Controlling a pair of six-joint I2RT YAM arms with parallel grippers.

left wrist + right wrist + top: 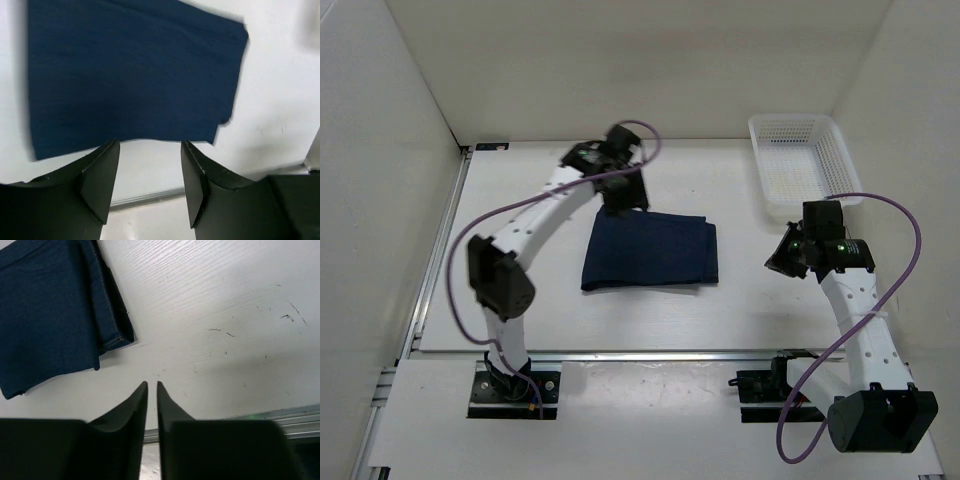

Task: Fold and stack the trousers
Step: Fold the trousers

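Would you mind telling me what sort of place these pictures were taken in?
Probably a robotics lab's test bench: plain white panels enclose a white table, a left arm and right arm are bolted at its near edge, with folded jeans and a plastic basket as props.

This looks like a robotics lab test cell: a plain white desk (pixel 740 310) is boxed in by bare white panels (pixel 620 60), with an aluminium rail (pixel 620 355) along its near edge. A left arm (pixel 535 225) and a right arm (pixel 860 310), both trailing cables, are bolted there.

basket (pixel 798 168): white mesh, far right | table (pixel 740 300): white | walls: white
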